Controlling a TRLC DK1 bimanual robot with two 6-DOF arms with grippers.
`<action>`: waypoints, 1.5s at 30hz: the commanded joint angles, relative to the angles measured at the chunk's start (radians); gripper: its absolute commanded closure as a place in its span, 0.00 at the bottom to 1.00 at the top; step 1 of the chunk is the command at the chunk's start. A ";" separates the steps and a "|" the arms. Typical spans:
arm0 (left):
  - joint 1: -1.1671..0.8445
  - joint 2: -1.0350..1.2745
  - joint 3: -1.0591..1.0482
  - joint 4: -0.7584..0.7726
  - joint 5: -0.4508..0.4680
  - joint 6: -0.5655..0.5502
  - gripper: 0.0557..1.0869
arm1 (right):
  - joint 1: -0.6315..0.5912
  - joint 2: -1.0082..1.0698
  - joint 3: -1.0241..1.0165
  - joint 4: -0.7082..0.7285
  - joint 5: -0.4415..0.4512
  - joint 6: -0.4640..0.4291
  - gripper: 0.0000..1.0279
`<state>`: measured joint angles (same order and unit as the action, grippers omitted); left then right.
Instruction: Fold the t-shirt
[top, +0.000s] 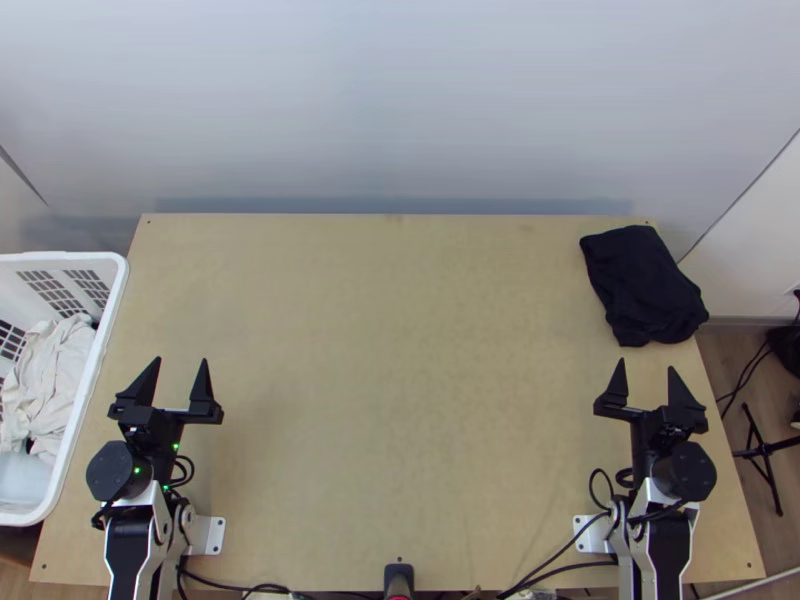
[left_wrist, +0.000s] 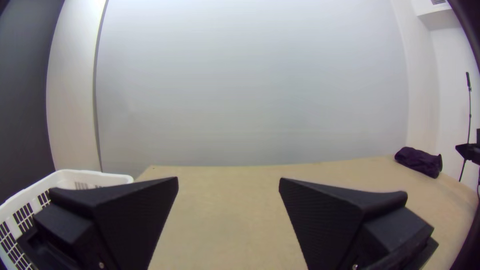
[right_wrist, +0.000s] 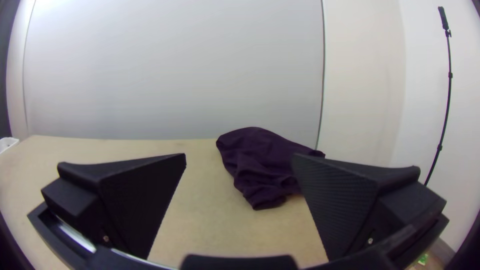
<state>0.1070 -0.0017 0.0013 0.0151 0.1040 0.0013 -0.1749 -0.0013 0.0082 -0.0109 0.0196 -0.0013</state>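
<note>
A dark cloth (top: 643, 285) lies bunched in a compact heap at the table's far right corner; in the right wrist view the cloth (right_wrist: 260, 162) looks dark purple, its right part behind one finger. Whether it is a t-shirt I cannot tell. Over the table's left side my left gripper (top: 182, 362) stands open and holds nothing; the left wrist view has this left gripper (left_wrist: 228, 182) with its fingers wide apart. My right gripper (top: 644, 364) is also open, nearer the front edge than the cloth and apart from it; in its wrist view the right gripper (right_wrist: 239, 159) has nothing between its fingers.
A white basket (top: 112, 300) with pale cloths (top: 55, 370) inside stands against the table's left edge. The wooden table (top: 400, 350) is bare across its middle. Cables (top: 560, 545) run along the front edge, and a stand (top: 765, 450) is on the floor at the right.
</note>
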 joint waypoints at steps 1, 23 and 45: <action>0.000 0.000 0.000 0.000 0.000 0.002 0.05 | 0.000 0.001 0.001 0.000 0.000 0.000 0.04; -0.006 -0.001 0.000 -0.004 -0.043 -0.185 0.05 | 0.008 0.000 -0.001 0.000 0.000 0.052 0.04; -0.024 0.210 0.221 -0.024 -0.181 -0.041 0.05 | -0.018 0.011 0.082 0.022 0.002 -0.042 0.04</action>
<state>0.0719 0.0334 0.0830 0.0441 0.0036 -0.0803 -0.2127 -0.0029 0.0193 -0.0032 0.0269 -0.0021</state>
